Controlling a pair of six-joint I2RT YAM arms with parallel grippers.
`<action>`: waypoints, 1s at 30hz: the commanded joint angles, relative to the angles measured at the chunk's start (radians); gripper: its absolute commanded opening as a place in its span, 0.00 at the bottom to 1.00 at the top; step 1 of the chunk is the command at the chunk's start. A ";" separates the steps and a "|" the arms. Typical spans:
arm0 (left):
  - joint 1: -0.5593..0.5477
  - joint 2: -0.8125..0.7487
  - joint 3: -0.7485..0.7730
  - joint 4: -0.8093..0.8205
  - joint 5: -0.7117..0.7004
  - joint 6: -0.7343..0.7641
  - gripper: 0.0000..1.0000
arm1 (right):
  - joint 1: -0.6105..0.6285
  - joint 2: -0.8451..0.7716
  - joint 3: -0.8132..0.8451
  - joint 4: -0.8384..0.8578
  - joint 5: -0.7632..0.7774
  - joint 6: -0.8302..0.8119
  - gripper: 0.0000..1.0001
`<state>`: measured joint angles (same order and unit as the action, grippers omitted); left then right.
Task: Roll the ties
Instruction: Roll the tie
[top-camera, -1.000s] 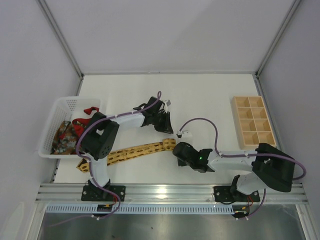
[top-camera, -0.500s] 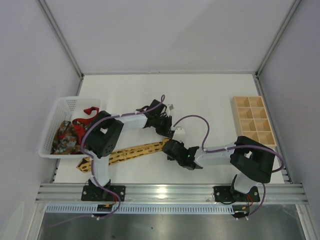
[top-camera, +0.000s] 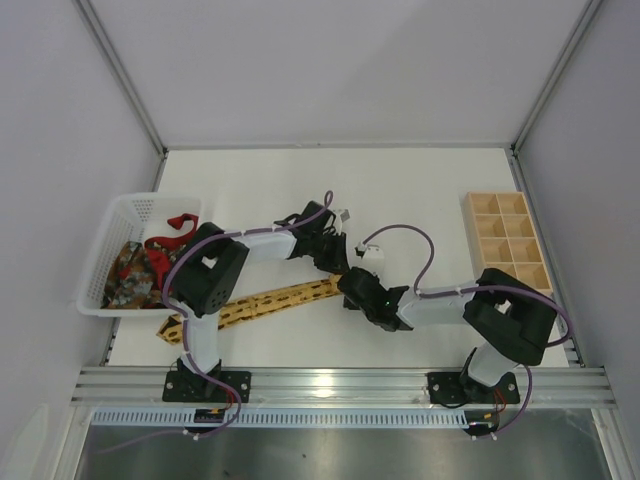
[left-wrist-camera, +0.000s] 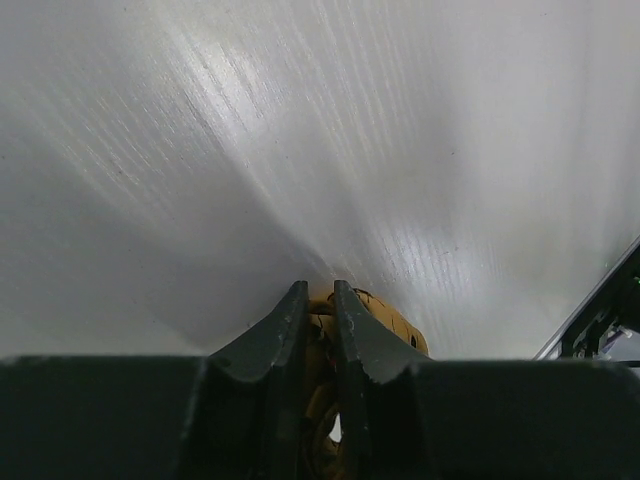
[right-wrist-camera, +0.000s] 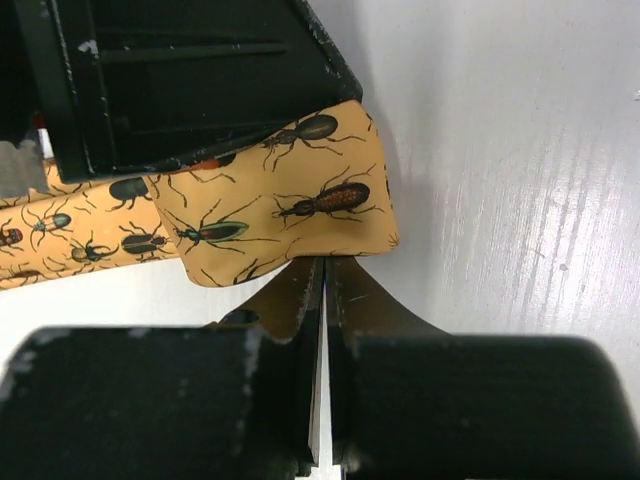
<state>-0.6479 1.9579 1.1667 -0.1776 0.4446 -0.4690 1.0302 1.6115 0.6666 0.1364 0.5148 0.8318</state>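
— Where's the yellow tie (top-camera: 270, 302)?
— It lies flat near your front edge, with its folded end between both arms. Your right gripper (right-wrist-camera: 323, 262) is closed at the fold's edge, and your left gripper (left-wrist-camera: 319, 288) pinches the tie. Beyond, open table (top-camera: 400, 180) runs to its far edge.

White basket (top-camera: 128, 212), perhaps plastic, left, wooden compartment tray (top-camera: 506, 243) right, white table (top-camera: 400, 190)

basket (top-camera: 150, 197) on counter (top-camera: 420, 190), left edge | near tie (top-camera: 128, 272) and far tie (top-camera: 180, 222) inside it | flat tie (top-camera: 270, 300) on counter, from basket's near corner rightward to centre | compartment tray (top-camera: 505, 243) far right, well apart from ties
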 joint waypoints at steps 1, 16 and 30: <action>-0.016 -0.017 -0.001 -0.043 0.003 0.023 0.22 | -0.022 -0.034 -0.027 0.009 -0.021 -0.036 0.00; -0.006 0.038 0.202 -0.175 -0.073 0.072 0.29 | -0.087 -0.285 -0.122 -0.347 -0.274 0.504 0.00; -0.009 0.059 0.156 -0.139 -0.018 0.075 0.25 | -0.087 -0.131 -0.216 -0.071 -0.265 0.739 0.00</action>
<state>-0.6552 2.0136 1.3350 -0.3317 0.3969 -0.4088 0.9501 1.4239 0.4946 0.0387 0.2298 1.5063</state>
